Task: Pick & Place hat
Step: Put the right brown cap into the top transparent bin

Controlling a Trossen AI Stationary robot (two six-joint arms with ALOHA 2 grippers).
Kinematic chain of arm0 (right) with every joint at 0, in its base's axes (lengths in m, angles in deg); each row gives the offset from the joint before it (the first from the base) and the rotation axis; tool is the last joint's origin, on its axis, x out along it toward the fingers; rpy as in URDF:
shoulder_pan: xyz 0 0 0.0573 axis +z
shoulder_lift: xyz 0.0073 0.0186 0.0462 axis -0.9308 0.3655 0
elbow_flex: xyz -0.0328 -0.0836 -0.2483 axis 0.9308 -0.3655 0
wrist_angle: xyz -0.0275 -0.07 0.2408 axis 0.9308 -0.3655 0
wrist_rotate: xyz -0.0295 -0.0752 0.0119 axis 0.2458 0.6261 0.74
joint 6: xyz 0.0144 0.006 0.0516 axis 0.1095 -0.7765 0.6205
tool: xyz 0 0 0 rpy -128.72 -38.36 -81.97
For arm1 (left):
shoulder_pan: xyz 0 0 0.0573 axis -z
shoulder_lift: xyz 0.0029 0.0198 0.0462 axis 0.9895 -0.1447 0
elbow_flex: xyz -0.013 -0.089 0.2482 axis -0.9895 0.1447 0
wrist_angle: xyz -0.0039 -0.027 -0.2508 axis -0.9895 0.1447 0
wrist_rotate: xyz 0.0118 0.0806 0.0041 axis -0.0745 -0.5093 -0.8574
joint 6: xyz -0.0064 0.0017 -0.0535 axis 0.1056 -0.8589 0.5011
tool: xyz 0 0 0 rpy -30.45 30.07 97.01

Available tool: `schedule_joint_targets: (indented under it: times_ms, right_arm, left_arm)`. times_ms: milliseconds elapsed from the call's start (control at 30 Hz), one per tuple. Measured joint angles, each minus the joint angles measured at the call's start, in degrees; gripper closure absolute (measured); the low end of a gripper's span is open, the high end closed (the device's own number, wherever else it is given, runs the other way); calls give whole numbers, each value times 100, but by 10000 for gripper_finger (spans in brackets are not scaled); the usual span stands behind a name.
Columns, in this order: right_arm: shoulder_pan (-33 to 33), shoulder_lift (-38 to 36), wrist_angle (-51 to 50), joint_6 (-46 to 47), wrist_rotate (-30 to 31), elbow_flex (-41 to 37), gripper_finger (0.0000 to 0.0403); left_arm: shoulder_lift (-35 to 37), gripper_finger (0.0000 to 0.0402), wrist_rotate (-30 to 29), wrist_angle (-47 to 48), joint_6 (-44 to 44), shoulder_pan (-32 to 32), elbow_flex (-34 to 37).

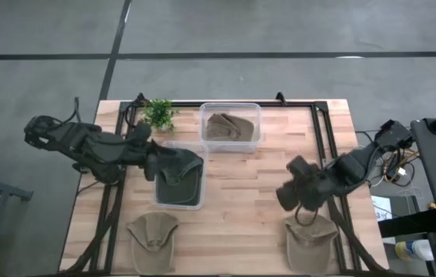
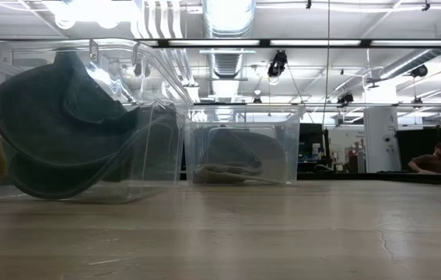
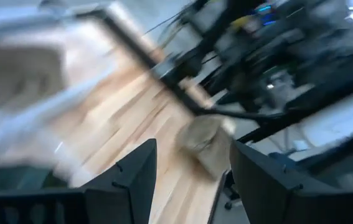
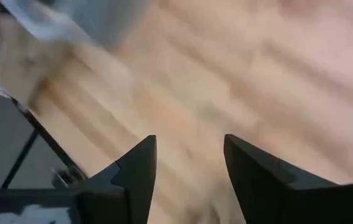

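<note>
A dark hat (image 1: pixel 181 178) lies inside a clear bin (image 1: pixel 196 201) at the table's middle; the low view shows the dark hat (image 2: pixel 57 132) filling that bin. My left gripper (image 1: pixel 154 160) hovers over the bin's far left corner, and the left wrist view shows my left gripper (image 3: pixel 192 146) open with nothing between its fingers. My right gripper (image 1: pixel 288 194) hangs over bare wood right of the middle, open in the right wrist view (image 4: pixel 188 140). One tan hat (image 1: pixel 310 238) lies just near-side of my right gripper. Another tan hat (image 1: pixel 152 231) lies near left.
A second clear bin (image 1: pixel 254 115) with a tan hat (image 1: pixel 229 127) stands at the far middle, a small green plant (image 1: pixel 158 113) to its left. Dark frame rails (image 1: pixel 327 142) run along the table's sides. Bare wood (image 1: pixel 241 208) lies between the near hats.
</note>
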Motion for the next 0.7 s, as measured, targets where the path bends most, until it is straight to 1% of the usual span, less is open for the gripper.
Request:
schedule_joint_targets:
  times_ms: [100, 167, 267, 367, 433, 533, 633, 700]
  right_arm:
    - [293, 0, 44, 881, -521, -473, 228]
    - [522, 0, 183, 1482, -818, -767, 232]
    - [903, 2, 557, 2395, -1219, -1161, 237]
    - [1292, 0, 1138, 3110, -1513, -1512, 242]
    - [1537, 44, 1626, 3434, -1701, -1744, 245]
    - [1904, 227, 2372, 3685, -2096, -1988, 250]
    - [2157, 491, 2810, 4081, -2705, -2061, 256]
    - [2288, 633, 3079, 4253, -3230, -2040, 260]
  left_arm:
    - [0, 207, 18, -673, -634, 0, -1]
    - [0, 207, 27, -921, -984, -2, 0]
    - [0, 207, 35, -1017, -1406, -18, 0]
    - [0, 207, 35, -992, -1668, -45, 11]
    - [-4, 207, 35, -991, -1707, -64, 11]
    - [-27, 207, 34, -909, -1825, -108, 11]
    - [-55, 207, 36, -782, -1804, -116, 19]
    - [-72, 207, 37, -784, -1792, -116, 19]
